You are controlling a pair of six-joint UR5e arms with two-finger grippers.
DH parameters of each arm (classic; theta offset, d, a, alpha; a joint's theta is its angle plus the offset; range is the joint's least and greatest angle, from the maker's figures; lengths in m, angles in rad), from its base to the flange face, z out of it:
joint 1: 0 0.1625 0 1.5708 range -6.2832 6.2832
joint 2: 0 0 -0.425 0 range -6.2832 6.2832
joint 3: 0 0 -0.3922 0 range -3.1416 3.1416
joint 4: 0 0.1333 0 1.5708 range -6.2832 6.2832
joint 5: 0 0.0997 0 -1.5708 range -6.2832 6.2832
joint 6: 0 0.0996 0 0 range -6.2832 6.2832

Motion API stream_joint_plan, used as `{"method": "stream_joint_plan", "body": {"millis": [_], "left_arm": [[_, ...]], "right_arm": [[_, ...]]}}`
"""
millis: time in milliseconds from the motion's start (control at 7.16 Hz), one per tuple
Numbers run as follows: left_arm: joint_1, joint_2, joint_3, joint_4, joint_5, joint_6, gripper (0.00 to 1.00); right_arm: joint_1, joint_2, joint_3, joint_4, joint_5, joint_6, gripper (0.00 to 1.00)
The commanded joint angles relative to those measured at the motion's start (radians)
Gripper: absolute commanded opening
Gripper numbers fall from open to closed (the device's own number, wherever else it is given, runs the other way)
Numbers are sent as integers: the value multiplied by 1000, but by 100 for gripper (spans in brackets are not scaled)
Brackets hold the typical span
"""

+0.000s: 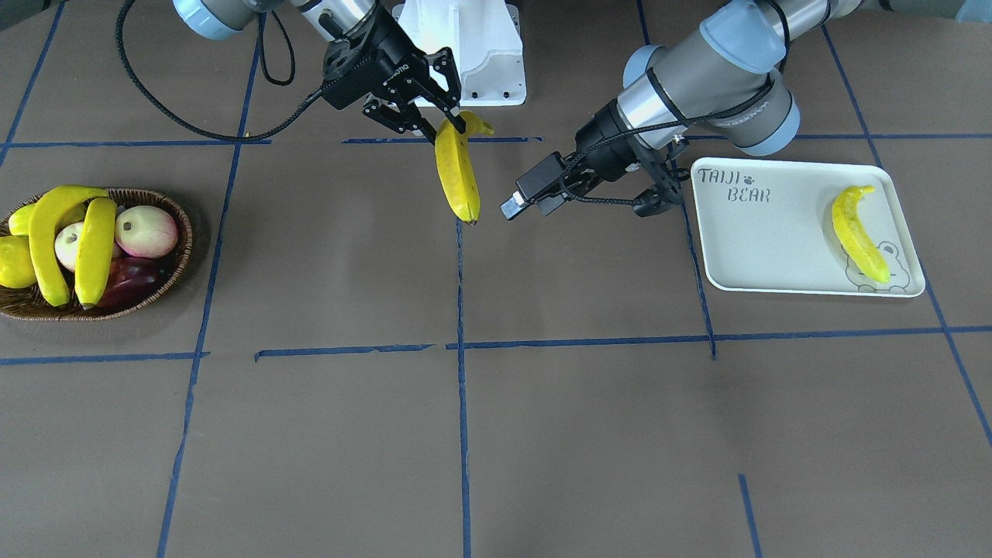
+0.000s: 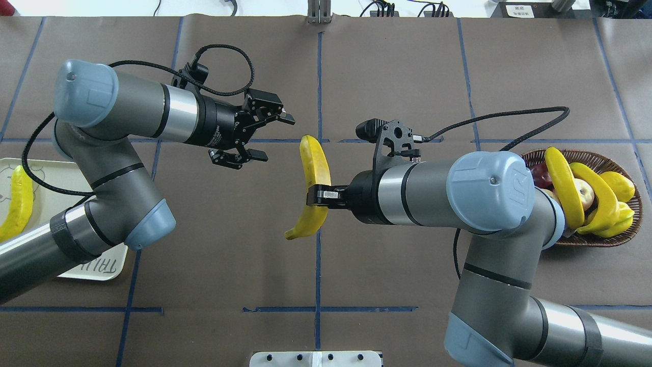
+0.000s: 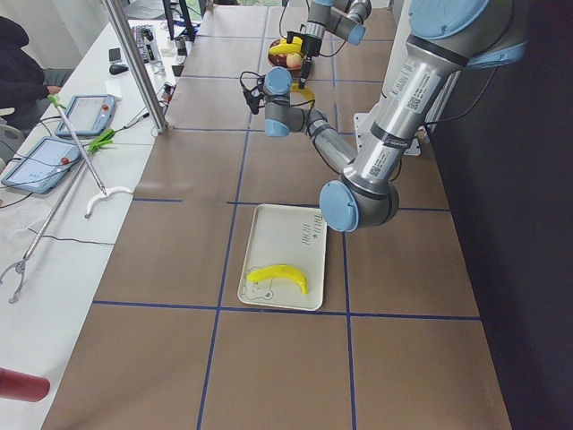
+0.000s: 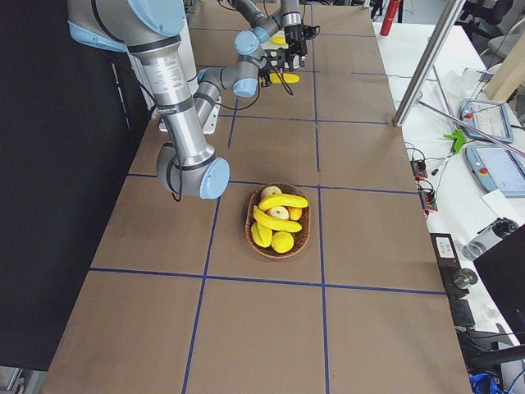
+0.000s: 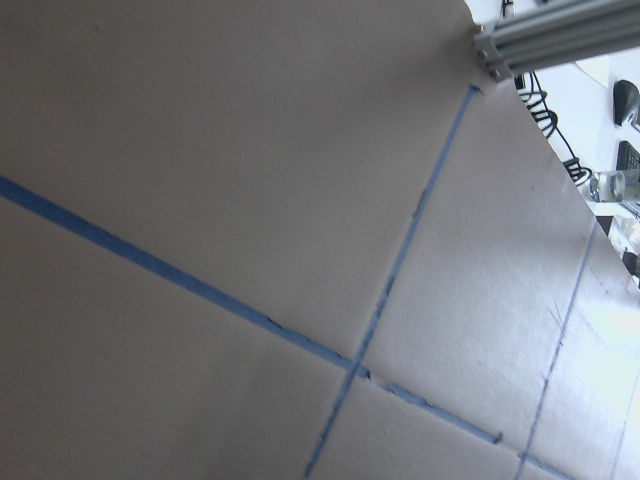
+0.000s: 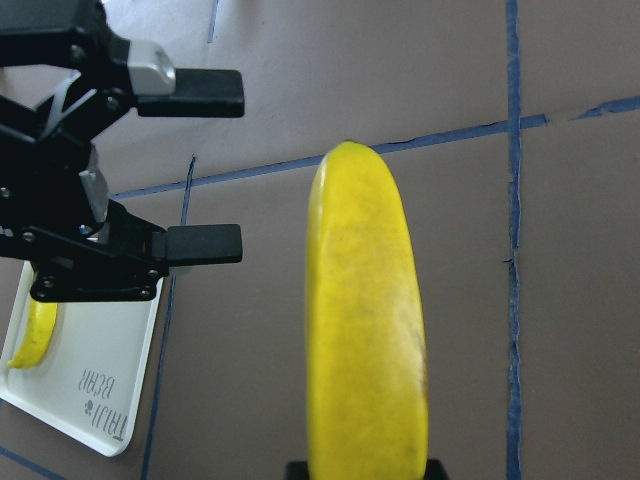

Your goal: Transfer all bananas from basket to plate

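Yellow banana (image 2: 316,163) in right gripper (image 2: 316,195); plate (image 2: 102,257) half hidden overhead.

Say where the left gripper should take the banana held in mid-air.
Probably grip the banana on its free far half, beyond the hold of the right gripper. Come from the robot's left: that stretch is bare and faces the open left gripper.

A banana (image 6: 365,330) rises beside the left tool (image 6: 236,168), jaws apart.
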Motion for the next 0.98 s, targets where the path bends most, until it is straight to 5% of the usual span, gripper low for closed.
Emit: {"method": "stream_joint_plan", "body": {"millis": [0, 419, 698, 838], "left_arm": [[48, -22, 1, -1, 13, -1, 99], [103, -43, -1, -12, 82, -1, 96], [103, -37, -10, -14, 82, 6, 6], [103, -35, -10, -14, 82, 11, 0]], "right_arm": [[-3, 2, -2, 1, -1, -2, 1], [-3, 2, -2, 1, -1, -2, 1], [-2, 2, -2, 1, -1, -2, 1], [-2, 2, -2, 1, 1, -3, 1]]}}
